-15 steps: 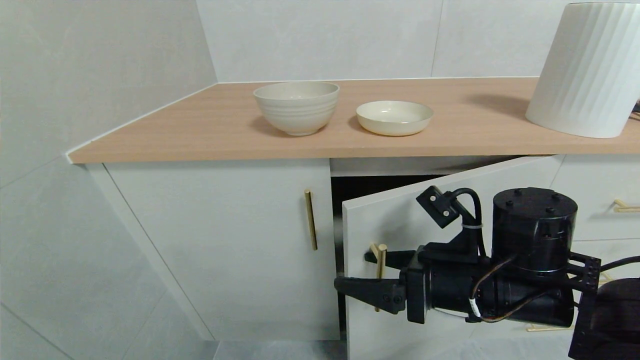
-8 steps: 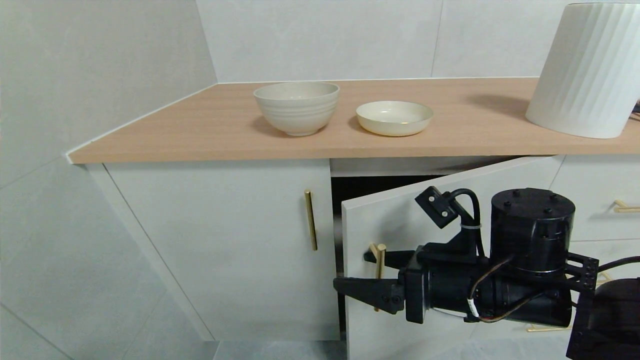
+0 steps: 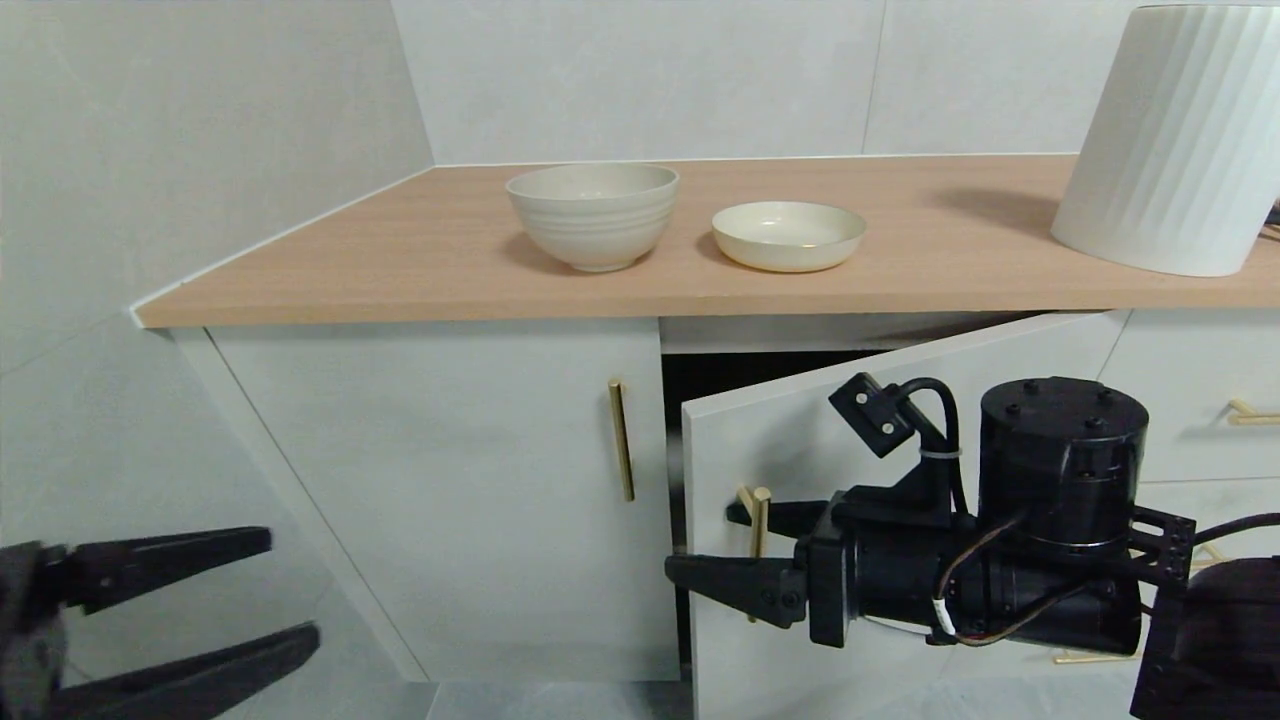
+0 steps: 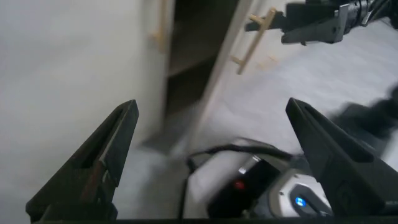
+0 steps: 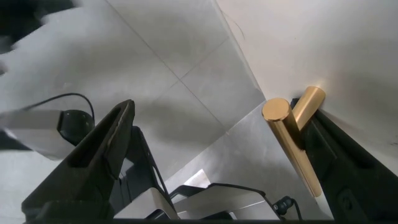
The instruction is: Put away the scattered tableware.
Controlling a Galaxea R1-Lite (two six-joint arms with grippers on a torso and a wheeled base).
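A cream ribbed bowl (image 3: 592, 215) and a shallow cream dish (image 3: 788, 235) stand side by side on the wooden countertop (image 3: 400, 270). Below them the right cabinet door (image 3: 800, 440) is ajar. My right gripper (image 3: 735, 548) is open, its two fingers straddling the door's brass handle (image 3: 759, 515). In the right wrist view the handle (image 5: 295, 134) lies close against one finger (image 5: 348, 168). My left gripper (image 3: 290, 585) is open low at the left, in front of the shut left door (image 3: 450, 480), holding nothing. The left wrist view looks between its fingertips (image 4: 99, 168) at the door gap.
A tall white ribbed cylinder (image 3: 1170, 140) stands at the counter's right end. The left door carries a vertical brass handle (image 3: 621, 440). Tiled walls close off the left side and the back. Drawers with brass pulls (image 3: 1250, 412) lie to the right.
My left gripper has come into the head view at the lower left, open. The right gripper and the door edge have barely moved; bowl and dish are unmoved.
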